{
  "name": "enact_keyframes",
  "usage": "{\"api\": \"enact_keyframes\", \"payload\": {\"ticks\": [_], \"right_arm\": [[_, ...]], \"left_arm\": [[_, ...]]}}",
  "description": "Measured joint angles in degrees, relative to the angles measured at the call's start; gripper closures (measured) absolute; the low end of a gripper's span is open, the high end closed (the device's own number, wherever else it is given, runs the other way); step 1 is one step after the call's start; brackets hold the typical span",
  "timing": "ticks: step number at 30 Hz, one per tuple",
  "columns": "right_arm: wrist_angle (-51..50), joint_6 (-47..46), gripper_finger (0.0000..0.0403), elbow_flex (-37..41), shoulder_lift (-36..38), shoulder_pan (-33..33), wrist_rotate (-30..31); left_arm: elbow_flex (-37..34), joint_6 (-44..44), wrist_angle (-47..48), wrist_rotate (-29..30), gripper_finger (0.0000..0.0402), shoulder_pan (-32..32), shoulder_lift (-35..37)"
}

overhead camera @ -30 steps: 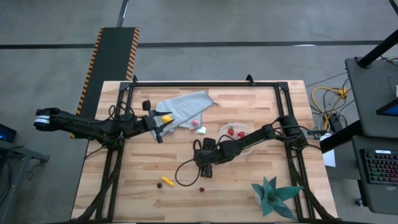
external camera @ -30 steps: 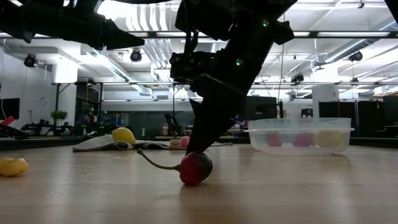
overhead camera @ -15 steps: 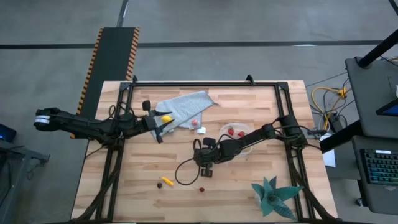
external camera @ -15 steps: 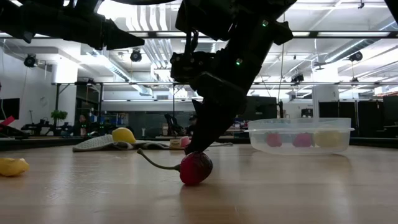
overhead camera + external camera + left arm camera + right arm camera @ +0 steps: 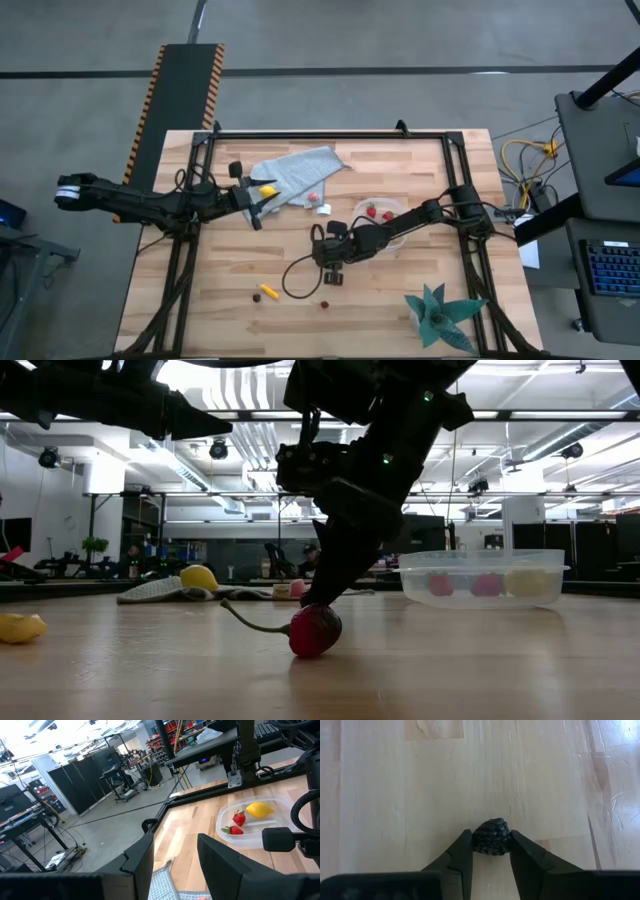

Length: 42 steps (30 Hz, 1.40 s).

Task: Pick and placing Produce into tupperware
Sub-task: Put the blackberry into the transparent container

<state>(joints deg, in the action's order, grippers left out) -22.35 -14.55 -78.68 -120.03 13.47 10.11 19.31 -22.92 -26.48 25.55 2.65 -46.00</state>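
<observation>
Item: dark berry (image 5: 491,837), tiny, knobbly, likely light and firm. Right gripper (image 5: 490,851) clenched across its sides. Left gripper (image 5: 175,857) parted, empty.

Clear roundish plastic tupperware (image 5: 392,222) mid-table holds two red strawberries (image 5: 239,818) and a yellow lemon (image 5: 260,809); dark bumpy berry (image 5: 491,837) pinched on the wood; red cherry (image 5: 315,630) nearby.
</observation>
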Motion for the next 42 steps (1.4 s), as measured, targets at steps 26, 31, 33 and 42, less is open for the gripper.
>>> {"api": "enact_keyframes", "payload": {"ticks": [26, 31, 33, 42], "right_arm": [[-7.0, 1.1, 0.0310, -0.4, 6.7, 0.0, 6.6], [-10.7, 1.1, 0.0310, -0.4, 11.4, 0.0, 10.8], [-12.7, 1.0, 0.0310, -0.4, 13.4, 0.0, 12.5], [-27.4, -3.7, 0.0310, -0.2, 20.4, 0.0, 18.3]], "left_arm": [[0.0, 0.0, 0.0, 0.0, 0.0265, 0.0, 0.0], [0.0, 0.0, 0.0, 0.0, 0.0265, 0.0, 0.0], [0.0, 0.0, 0.0, 0.0, 0.0265, 0.0, 0.0], [0.0, 0.0, 0.0, 0.0, 0.0265, 0.0, 0.0]]}}
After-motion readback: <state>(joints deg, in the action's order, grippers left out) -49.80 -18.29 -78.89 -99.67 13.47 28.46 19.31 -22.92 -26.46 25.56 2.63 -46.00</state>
